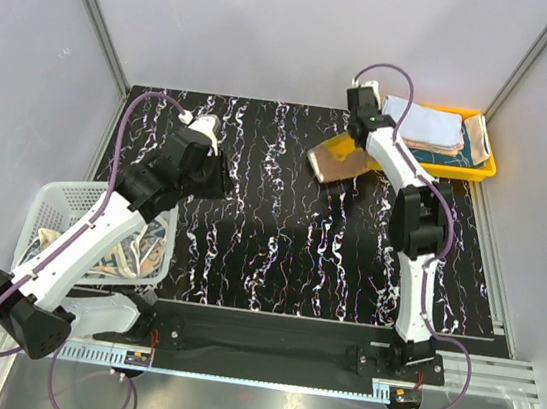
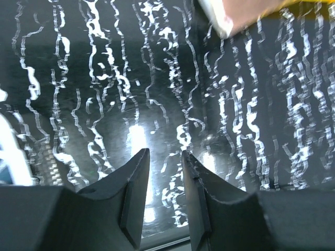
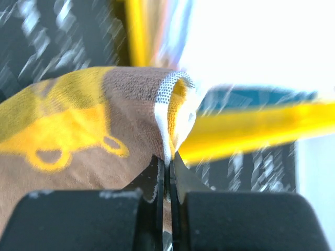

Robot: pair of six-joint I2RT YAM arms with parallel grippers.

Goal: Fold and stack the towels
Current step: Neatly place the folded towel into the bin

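A brown towel (image 1: pixel 337 163) with yellow lettering is held up folded above the black marbled table, just left of the yellow tray (image 1: pixel 459 172). My right gripper (image 1: pixel 361 140) is shut on this towel's edge. In the right wrist view the fingers (image 3: pixel 168 159) pinch a raised fold of the brown and yellow cloth (image 3: pixel 78 136). Folded towels (image 1: pixel 430 129) are stacked in the tray. More towels (image 1: pixel 136 252) lie crumpled in the white mesh basket (image 1: pixel 61 207). My left gripper (image 1: pixel 214 179) hovers over the left part of the table, open (image 2: pixel 165 152), with nothing between its fingers.
The yellow tray sits at the table's back right corner, and its rim (image 3: pixel 261 125) shows close behind the held towel. The basket stands on the table's front left corner, under my left arm. Grey walls enclose the workspace on three sides.
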